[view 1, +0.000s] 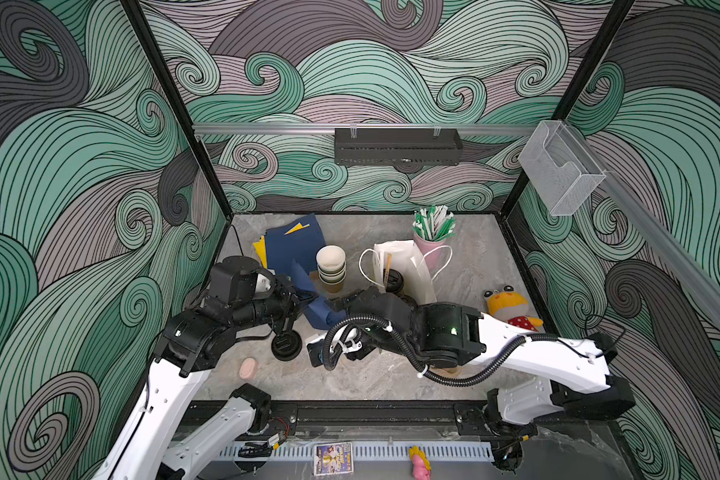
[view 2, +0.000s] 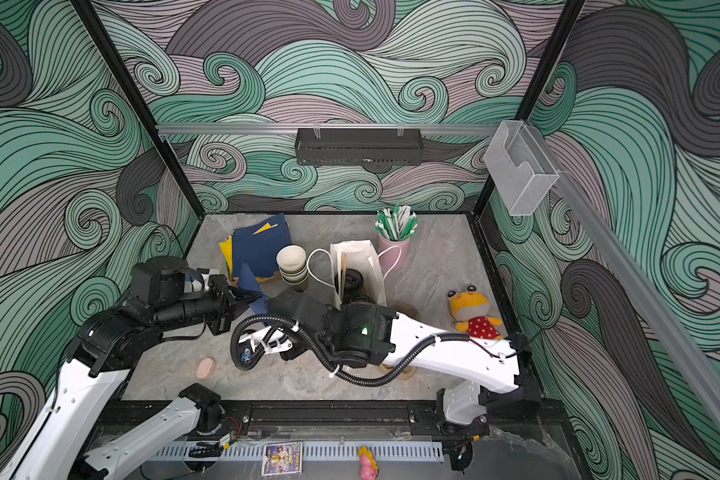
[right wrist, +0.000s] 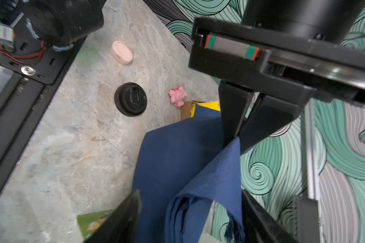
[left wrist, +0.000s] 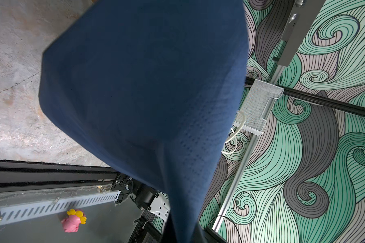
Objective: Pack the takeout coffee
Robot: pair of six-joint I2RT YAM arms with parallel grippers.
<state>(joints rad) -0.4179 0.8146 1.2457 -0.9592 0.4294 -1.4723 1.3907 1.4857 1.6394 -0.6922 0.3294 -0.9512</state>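
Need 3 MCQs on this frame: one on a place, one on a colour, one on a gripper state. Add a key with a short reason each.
1. The loose black lid lies
A. on the table, on no cup
B. inside the white bag
C. on top of the cup stack

2. The napkin held by the left gripper is
A. yellow
B. white
C. navy blue

3. The left gripper is
A. open and empty
B. shut on the napkin
C. shut on a straw

Key:
1 A: in a top view the lid lies flat on bare tabletop near the left gripper.
2 C: both wrist views show navy material hanging from that gripper.
3 B: in the right wrist view its fingers meet on the napkin's upper edge.
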